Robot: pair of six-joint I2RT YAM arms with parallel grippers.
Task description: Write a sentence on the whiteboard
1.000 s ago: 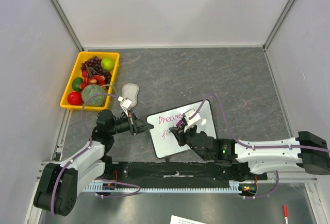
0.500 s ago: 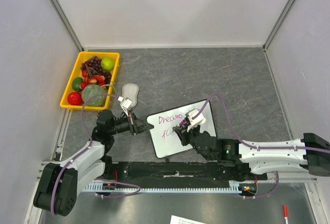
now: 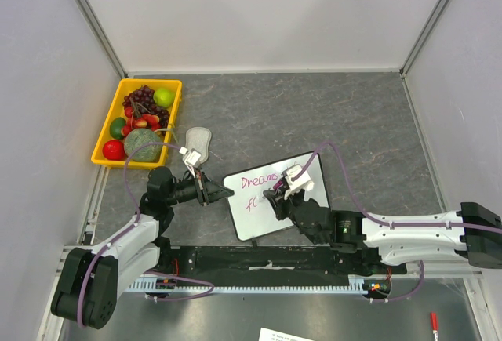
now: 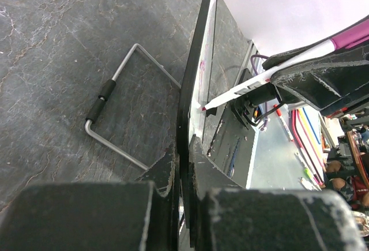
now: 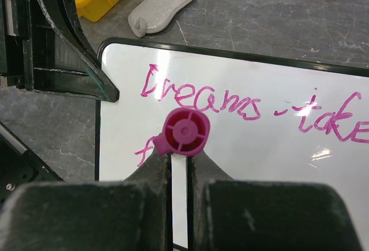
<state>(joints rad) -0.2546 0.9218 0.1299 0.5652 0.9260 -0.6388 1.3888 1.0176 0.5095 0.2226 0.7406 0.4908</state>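
Note:
The whiteboard [image 3: 302, 170] stands propped at a slant on the table, black-framed, with the magenta sentence [image 5: 202, 98] reading "Dreams take" on the first line and an "f" [image 5: 144, 150] starting the second. My left gripper [image 3: 226, 192] is shut on the board's left edge [image 4: 187, 107]. My right gripper [image 3: 276, 194] is shut on a magenta-capped marker [image 5: 184, 131], seen end-on over the second line. In the left wrist view the marker [image 4: 271, 72] has its tip on the board face.
A grey oval eraser pad [image 3: 198, 142] lies beyond the board's left corner. A yellow tray [image 3: 104, 139] of fruit stands at far left. A wire stand [image 4: 115, 118] lies behind the board. A red pen [image 3: 433, 321] lies at the near right.
My right gripper and the marker shifted slightly right along the second line, then held nearly still. The left gripper has not moved.

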